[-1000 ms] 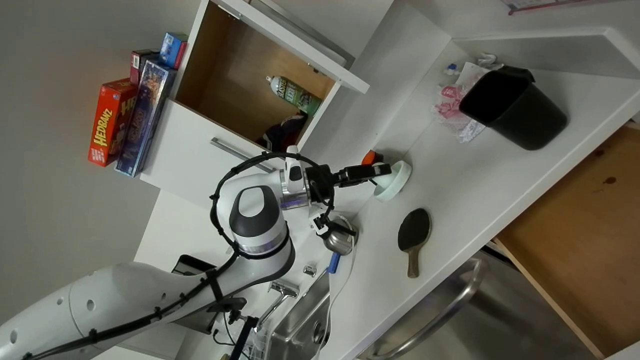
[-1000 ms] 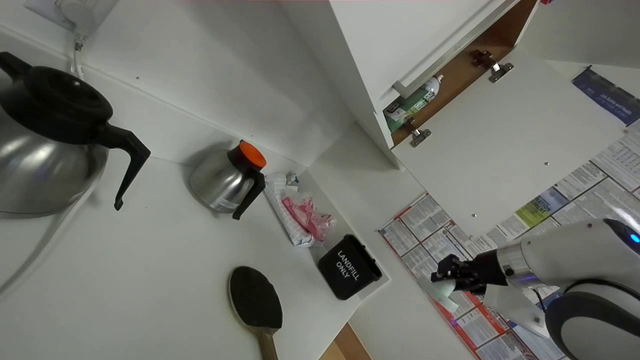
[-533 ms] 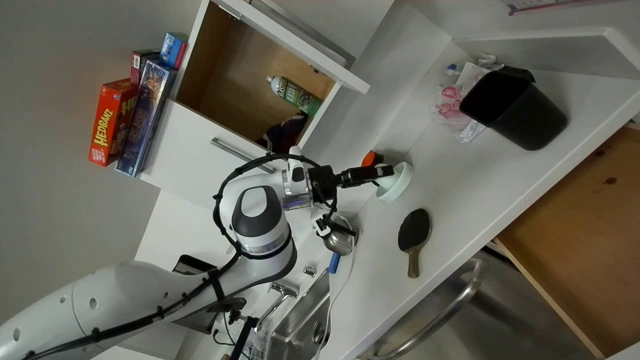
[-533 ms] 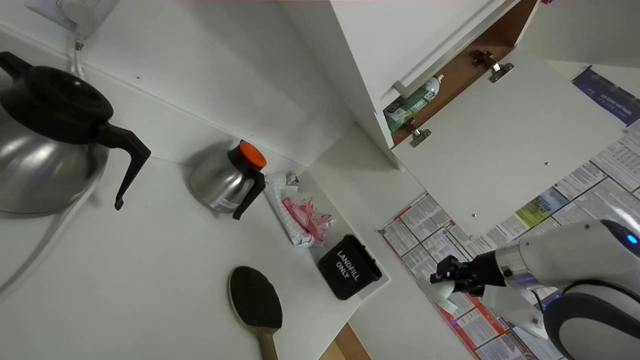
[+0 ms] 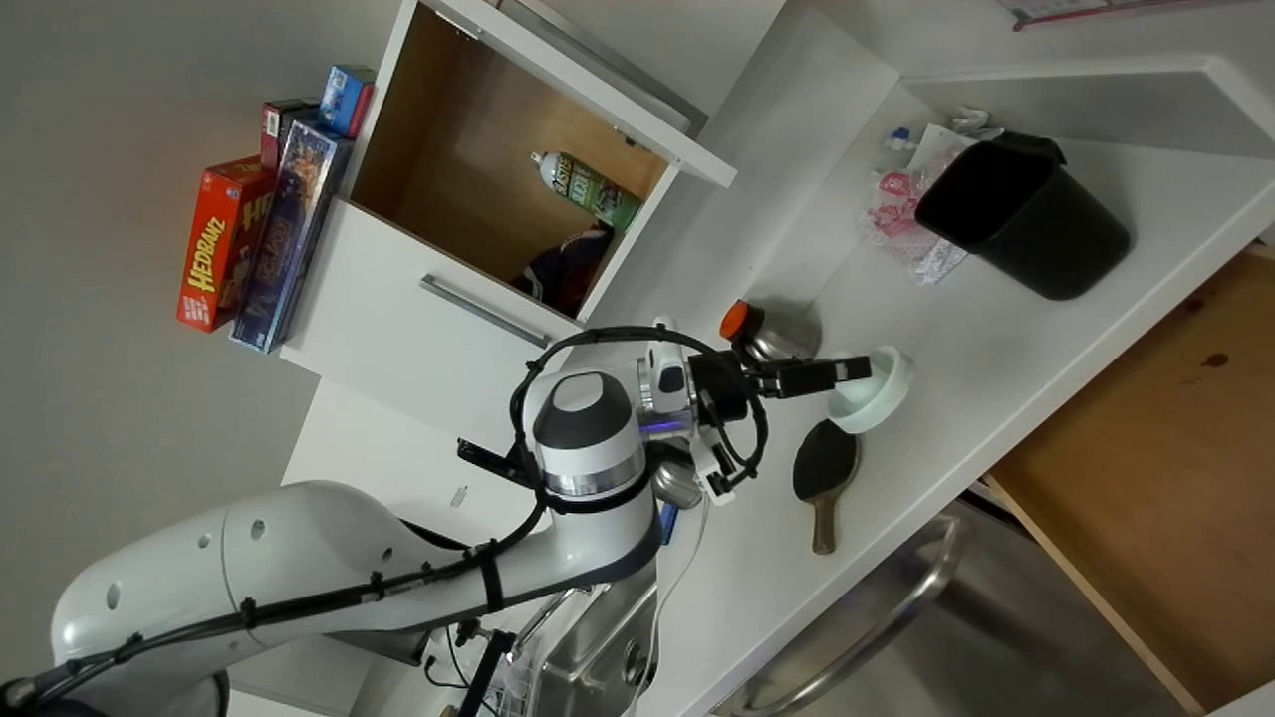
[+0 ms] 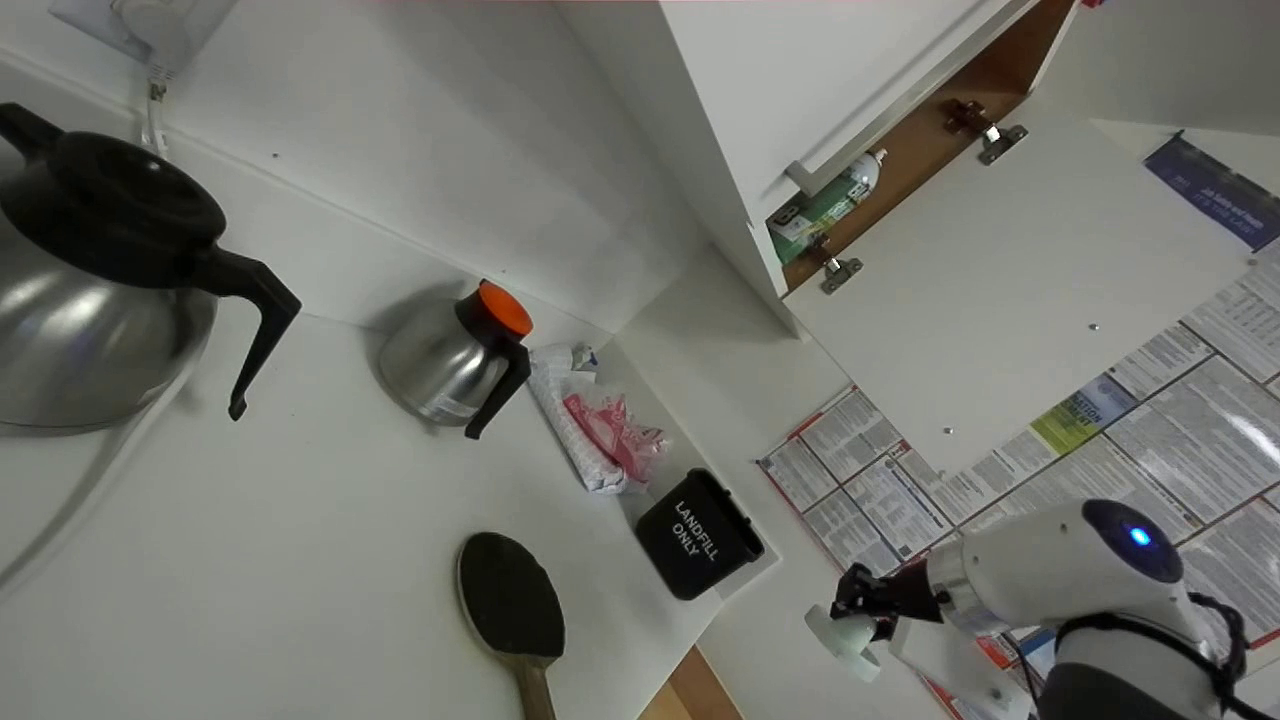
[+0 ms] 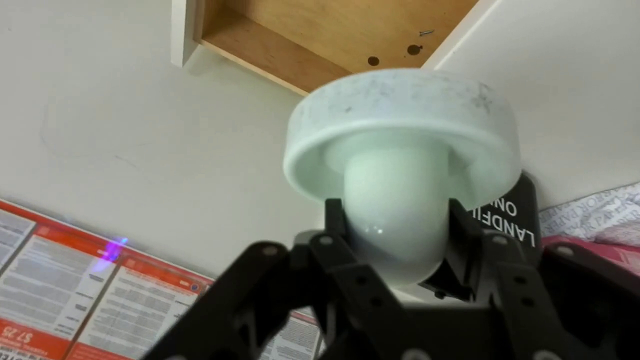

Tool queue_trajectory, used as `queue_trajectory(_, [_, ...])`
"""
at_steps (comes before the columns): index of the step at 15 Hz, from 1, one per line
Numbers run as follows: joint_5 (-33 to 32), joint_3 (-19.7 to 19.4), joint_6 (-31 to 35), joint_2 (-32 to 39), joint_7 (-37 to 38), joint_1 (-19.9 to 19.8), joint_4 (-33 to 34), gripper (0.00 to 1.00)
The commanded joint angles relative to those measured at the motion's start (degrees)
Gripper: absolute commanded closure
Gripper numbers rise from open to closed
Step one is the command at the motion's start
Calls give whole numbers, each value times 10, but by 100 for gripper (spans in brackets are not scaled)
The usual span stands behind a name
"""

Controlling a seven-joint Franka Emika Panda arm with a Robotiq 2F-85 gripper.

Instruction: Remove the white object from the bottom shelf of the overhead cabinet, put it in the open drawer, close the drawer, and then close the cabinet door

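Wrist view. Centre: white object (image 7: 402, 165), green-tinted and smudged grey; claw (image 7: 396, 217), black. Top: drawer (image 7: 280, 55), light brown inside with dark spots. Lower left: poster (image 7: 55, 290), white with red bands. In both exterior views: bench (image 5: 946, 368), white; cabinet (image 5: 468, 139), white outside, brown inside; jug (image 6: 430, 362), silver, black and orange; paddle (image 6: 510, 600), black and brown. In an exterior view, upper left: box (image 5: 221, 244), red with yellow lettering.

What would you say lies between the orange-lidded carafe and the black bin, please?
In an exterior view, crumpled white and pink packaging lies between the orange-lidded carafe and the black bin.
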Motion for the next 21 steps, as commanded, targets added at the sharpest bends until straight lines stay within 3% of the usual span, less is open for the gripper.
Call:
queue_trajectory(1, [-126, 4, -12, 76, 159, -14, 50, 75])
queue_trajectory(4, [-208, -2, -46, 157, 272, -6, 88, 75])
queue_trajectory(9, [-235, -5, -91, 286, 340, 0, 148, 75])
queue_trajectory(10, [-216, -69, -78, 302, 341, 62, 160, 75])
queue_trajectory(13, [-196, -113, -85, 356, 356, 100, 198, 75])
queue_trajectory(21, [-84, -161, -102, 445, 331, 146, 252, 75])
